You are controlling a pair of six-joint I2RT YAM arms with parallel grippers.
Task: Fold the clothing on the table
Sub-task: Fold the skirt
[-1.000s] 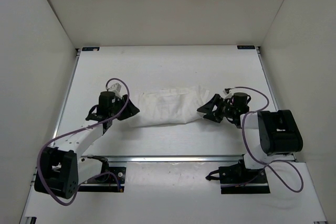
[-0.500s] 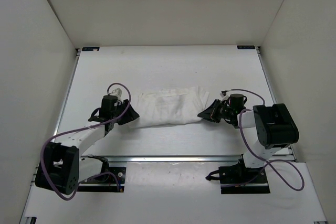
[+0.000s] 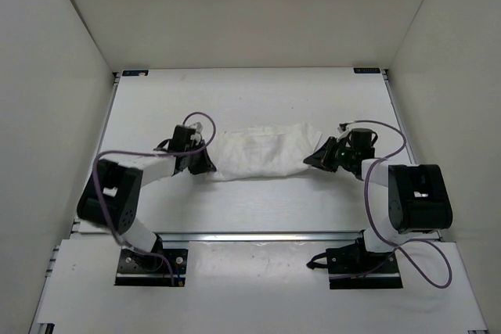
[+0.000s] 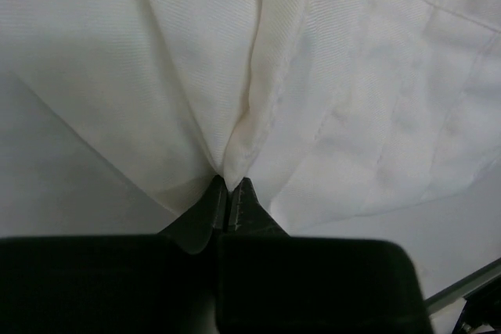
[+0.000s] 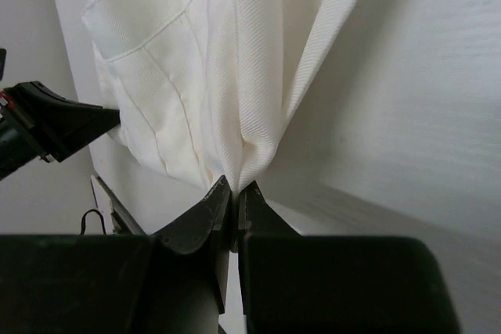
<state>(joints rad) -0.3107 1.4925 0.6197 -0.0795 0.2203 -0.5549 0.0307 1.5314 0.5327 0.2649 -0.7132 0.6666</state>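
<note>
The thin white creased clothing (image 3: 262, 154) is being held bunched and stretched crosswise over the middle of the matte white tabletop (image 3: 250, 99), pinched at both ends.

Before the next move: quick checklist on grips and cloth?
1. Left gripper shut on the clothing edge: ok.
2. Right gripper shut on the opposite end: ok.
3. Both grips roughly level across the table: ok.
4. Clothing flat between the grips: not ok, creased and bunched.
5. Number of layers pinched in each grip: cannot tell.
</note>
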